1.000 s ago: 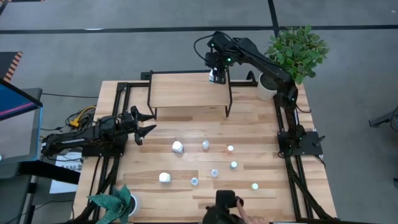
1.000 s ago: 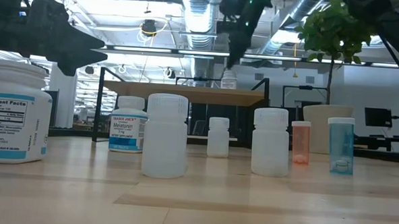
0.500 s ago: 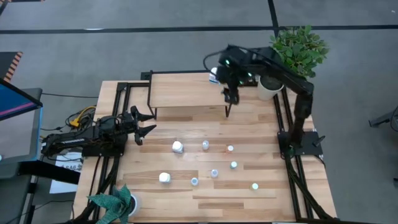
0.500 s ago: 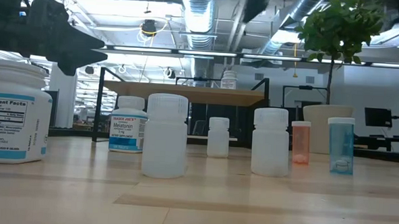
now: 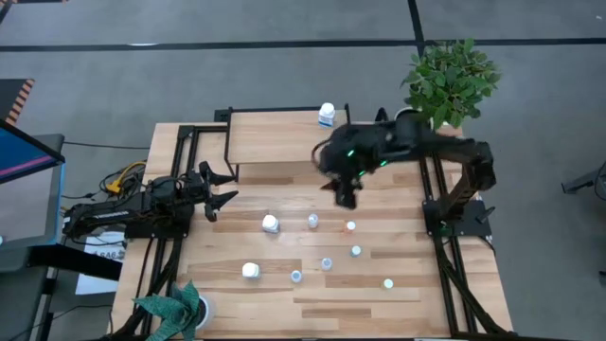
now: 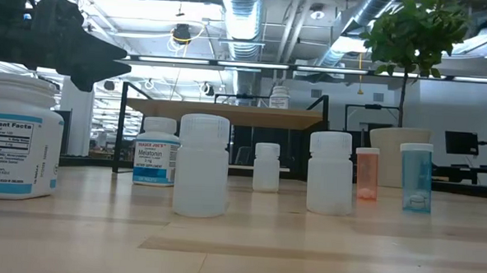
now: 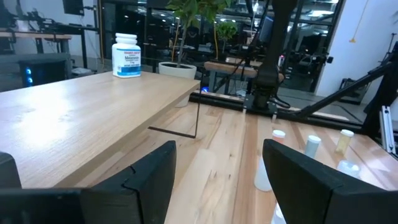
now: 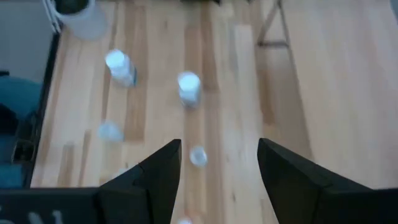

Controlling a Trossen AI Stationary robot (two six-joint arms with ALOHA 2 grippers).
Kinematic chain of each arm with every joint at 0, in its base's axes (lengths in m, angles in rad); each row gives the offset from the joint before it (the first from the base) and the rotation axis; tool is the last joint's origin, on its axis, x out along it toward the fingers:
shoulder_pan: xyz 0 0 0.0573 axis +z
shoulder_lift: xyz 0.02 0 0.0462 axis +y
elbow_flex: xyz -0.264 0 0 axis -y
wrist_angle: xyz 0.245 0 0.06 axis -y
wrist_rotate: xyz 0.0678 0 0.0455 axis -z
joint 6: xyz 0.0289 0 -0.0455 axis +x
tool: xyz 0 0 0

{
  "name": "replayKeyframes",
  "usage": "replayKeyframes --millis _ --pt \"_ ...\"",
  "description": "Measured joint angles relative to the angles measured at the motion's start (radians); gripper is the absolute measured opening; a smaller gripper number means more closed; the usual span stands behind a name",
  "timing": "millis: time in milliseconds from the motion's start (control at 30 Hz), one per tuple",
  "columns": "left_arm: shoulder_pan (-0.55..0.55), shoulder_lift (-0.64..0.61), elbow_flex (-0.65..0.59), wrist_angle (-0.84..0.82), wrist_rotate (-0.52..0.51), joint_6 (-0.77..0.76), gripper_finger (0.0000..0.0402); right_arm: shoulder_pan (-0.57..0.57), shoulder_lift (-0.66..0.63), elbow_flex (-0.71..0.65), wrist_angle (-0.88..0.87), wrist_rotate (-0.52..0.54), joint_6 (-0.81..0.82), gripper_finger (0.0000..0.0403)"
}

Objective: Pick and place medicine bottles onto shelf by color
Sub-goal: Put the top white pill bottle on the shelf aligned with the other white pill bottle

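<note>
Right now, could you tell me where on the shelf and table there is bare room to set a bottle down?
The shelf is bare except for one white bottle at its far right corner. The table's near edge is also free. The middle is crowded with small bottles, under the right hand.

Right gripper (image 5: 345, 194) empty, open — left gripper (image 5: 223, 187) parked, open

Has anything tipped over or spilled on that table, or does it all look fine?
Nothing stands out. One white labelled medicine bottle stands upright at the far right corner of the small light-wood shelf; the other bottles stand upright on the big wooden tabletop. Nothing is spilled. The right gripper hangs empty, jaws open, over the tabletop.
</note>
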Motion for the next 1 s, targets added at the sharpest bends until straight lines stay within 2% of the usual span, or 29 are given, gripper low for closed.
replayKeyframes --millis 100,267,667,1000 --pt "0.000 0.000 0.000 0.000 0.002 -0.005 0.0228 0.032 0.049 -0.070 0.140 0.001 0.024 0.0232" --pt "0.000 0.000 0.000 -0.001 0.010 0.005 0.0228 0.054 0.164 -0.078 0.288 0.001 0.046 0.0232" --pt "0.000 0.000 0.000 -0.004 0.019 -0.002 0.0228 0.028 0.405 -0.080 0.358 -0.011 0.117 0.0232" --pt "-0.001 0.015 0.000 -0.017 0.063 -0.018 0.0228 0.009 0.444 -0.077 0.477 -0.062 0.114 0.0247"
